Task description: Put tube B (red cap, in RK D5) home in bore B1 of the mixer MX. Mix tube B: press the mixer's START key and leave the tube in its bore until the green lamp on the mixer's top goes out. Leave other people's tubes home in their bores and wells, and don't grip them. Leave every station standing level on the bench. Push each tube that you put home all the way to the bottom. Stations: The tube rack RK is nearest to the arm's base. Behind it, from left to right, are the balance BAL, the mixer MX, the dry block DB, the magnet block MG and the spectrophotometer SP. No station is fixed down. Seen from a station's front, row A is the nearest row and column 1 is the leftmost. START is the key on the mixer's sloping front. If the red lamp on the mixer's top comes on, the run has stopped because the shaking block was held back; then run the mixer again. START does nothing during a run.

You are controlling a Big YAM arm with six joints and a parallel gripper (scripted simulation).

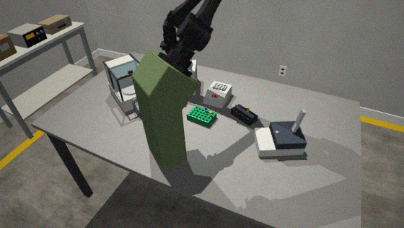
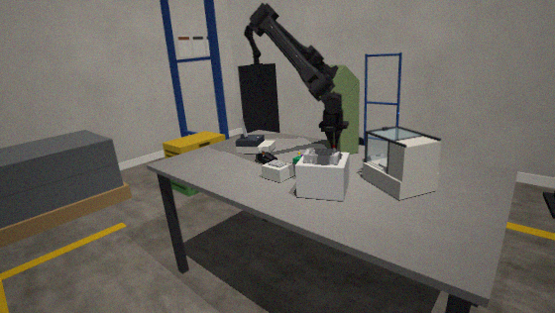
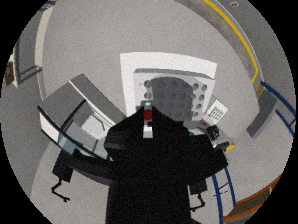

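The fingers are clamped on tube B [image 3: 148, 117], whose red cap shows at the tip of the dark wrist body in the wrist view. The tube hangs over the mixer MX [image 3: 169, 76], just at the 9 o'clock side of its grey shaking block [image 3: 170, 96]; whether its lower end has entered a bore cannot be told. In the exterior view the arm [image 2: 297, 54] reaches down from 12 o'clock and the tube's red tip [image 2: 335, 147] sits right at the mixer's top edge, with the white mixer body [image 2: 322, 180] standing level on the desk [image 2: 396, 233].

From the top view, a tall green block [image 1: 162, 112] hides most of the mixer. At 3 o'clock of it stands the green tube rack RK [image 1: 201, 115], with a purple and an orange cap showing. Beyond the rack at 1 o'clock sits the dry block DB [image 1: 218, 94], then the black magnet block MG [image 1: 244, 114], and farthest toward 4 o'clock the spectrophotometer SP [image 1: 281, 141] with its lid raised. The glass-walled balance BAL [image 1: 120, 79] stands at 10 o'clock of the green block.
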